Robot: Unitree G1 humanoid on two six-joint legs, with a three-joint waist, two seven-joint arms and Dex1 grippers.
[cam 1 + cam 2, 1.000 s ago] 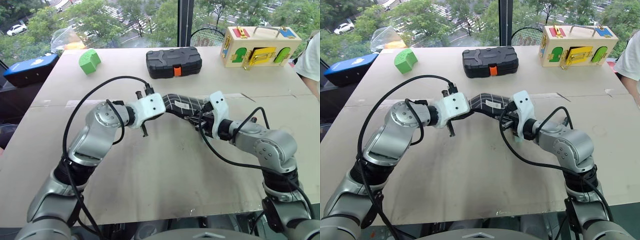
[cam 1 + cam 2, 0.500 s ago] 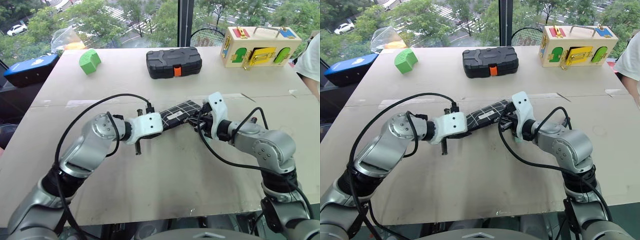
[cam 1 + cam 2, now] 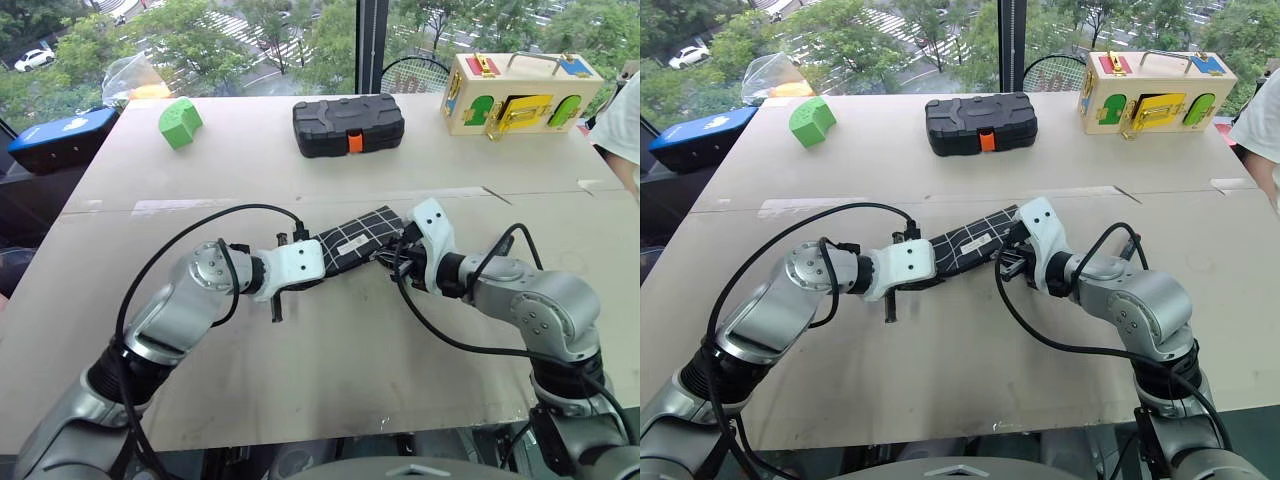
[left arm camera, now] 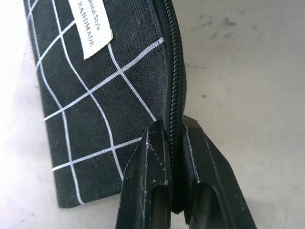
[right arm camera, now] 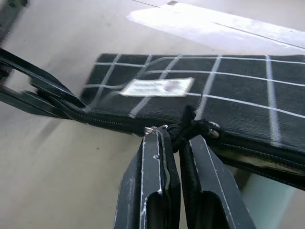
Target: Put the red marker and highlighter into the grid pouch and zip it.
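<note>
The grid pouch (image 3: 360,235) lies slanted on the tabletop between my two hands, its white label (image 5: 157,87) facing up. My left gripper (image 4: 174,126) is shut on the zipper edge at the pouch's near-left end (image 3: 322,262). My right gripper (image 5: 175,133) is shut on the zipper pull (image 5: 190,125) further along the same edge, short of the pouch's right end (image 3: 396,256). Beyond the pull the zip teeth look parted. A pale mint-green shape (image 5: 267,200), likely the highlighter, shows just under that edge. The red marker is hidden.
At the back of the table stand a black hard case with an orange latch (image 3: 348,124), a green block (image 3: 179,122) and a wooden lock box (image 3: 520,92). A blue object (image 3: 60,138) lies off the left edge. A person's sleeve (image 3: 625,110) is at the far right.
The pouch, held up and bent a second ago, has come down and now lies flat on the table. My left hand sank and drew back with it; the right hand barely moved.
</note>
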